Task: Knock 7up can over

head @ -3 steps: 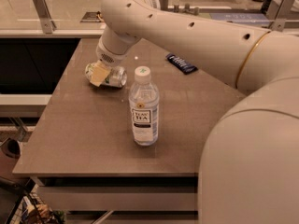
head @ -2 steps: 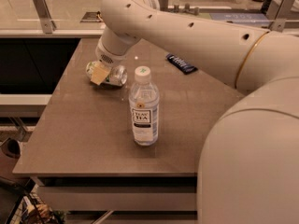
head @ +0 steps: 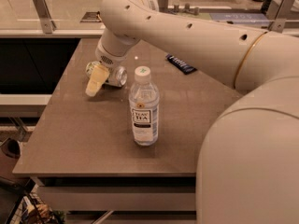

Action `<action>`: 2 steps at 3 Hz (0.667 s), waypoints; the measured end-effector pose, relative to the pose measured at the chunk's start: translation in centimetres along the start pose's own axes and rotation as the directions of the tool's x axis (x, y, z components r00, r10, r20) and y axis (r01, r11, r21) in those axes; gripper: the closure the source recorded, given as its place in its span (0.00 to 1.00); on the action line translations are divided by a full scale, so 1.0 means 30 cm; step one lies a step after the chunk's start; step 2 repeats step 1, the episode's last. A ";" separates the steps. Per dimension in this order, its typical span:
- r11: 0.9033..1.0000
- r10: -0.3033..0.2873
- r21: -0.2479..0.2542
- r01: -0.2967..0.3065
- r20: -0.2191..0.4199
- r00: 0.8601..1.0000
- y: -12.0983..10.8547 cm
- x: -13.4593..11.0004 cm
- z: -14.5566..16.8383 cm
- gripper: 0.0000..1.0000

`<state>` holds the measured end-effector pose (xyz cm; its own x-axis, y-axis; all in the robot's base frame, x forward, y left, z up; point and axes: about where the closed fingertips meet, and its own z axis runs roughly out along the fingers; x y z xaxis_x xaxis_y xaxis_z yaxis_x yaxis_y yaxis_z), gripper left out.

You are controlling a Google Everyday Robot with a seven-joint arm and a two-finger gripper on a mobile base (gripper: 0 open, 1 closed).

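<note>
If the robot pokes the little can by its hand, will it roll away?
Probably: the 7up can seems to lie on its side by the gripper, so its round body may roll. Small, so likely light to push.

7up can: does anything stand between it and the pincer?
Nothing visible does. The pincer is right against the can, which seems to lie on its side at the far left of the table. The bottle stands nearer the camera, apart from both.

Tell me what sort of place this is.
Probably an office break area: a brown table with a tea bottle and 7up can, a counter behind. The gripper sits at the can.
</note>
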<state>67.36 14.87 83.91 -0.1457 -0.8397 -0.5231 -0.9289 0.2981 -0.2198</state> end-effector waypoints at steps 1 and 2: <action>1.000 0.000 0.000 0.000 0.000 1.000 0.000 0.000 0.000 0.00; 1.000 0.000 0.000 0.000 0.000 1.000 0.000 0.000 0.000 0.00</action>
